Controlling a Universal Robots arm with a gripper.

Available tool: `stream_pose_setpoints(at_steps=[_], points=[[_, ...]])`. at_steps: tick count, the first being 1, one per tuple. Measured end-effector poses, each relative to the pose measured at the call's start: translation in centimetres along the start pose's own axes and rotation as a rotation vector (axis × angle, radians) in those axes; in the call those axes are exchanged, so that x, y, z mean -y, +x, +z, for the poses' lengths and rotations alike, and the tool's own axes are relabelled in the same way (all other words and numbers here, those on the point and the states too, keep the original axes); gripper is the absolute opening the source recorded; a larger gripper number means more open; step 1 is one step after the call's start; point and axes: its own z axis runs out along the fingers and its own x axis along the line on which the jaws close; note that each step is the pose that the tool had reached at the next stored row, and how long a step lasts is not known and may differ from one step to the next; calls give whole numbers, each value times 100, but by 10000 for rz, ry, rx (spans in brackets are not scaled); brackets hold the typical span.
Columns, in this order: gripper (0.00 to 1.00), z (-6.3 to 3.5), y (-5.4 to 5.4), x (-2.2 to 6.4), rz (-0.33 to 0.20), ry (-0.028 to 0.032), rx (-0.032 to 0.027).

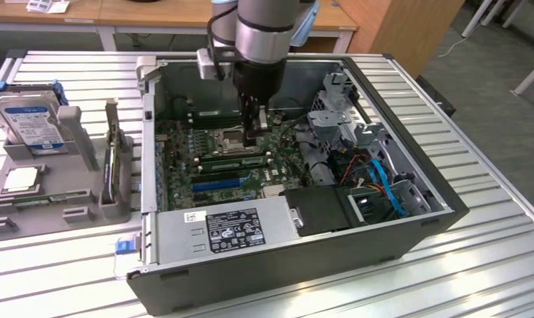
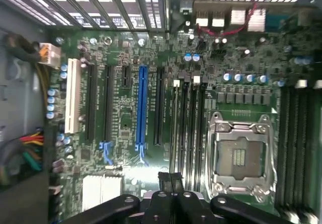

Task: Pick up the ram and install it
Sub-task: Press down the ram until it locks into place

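Note:
My gripper [image 1: 260, 127] reaches down into the open computer case [image 1: 426, 218], just above the motherboard [image 1: 276, 175], with its fingers pressed together. In the wrist view the shut fingertips [image 2: 171, 176] hover over the row of black memory slots [image 2: 187, 123] beside the empty processor socket [image 2: 240, 156]. A long green stick with dark chips, the ram [image 1: 234, 161], lies along those slots just in front of the socket in the exterior view. I see nothing between the fingers. How deep the ram sits in its slot I cannot tell.
A grey holder [image 1: 73, 142] on the exterior view's left carries a hard drive [image 1: 24, 122], a silver-topped processor chip [image 1: 20, 179] and an upright card [image 1: 115, 165]. Inside the case are the power supply [image 1: 227, 228], blue cables [image 1: 386, 185] and a drive cage [image 1: 338, 112].

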Motion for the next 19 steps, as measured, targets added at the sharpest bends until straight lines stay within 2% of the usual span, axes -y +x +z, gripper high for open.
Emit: stream_pose_setpoints(at_steps=[16,19], points=[[11,-726,37,12,89,-6,0],[11,-746,38,12,92,-5,2]])
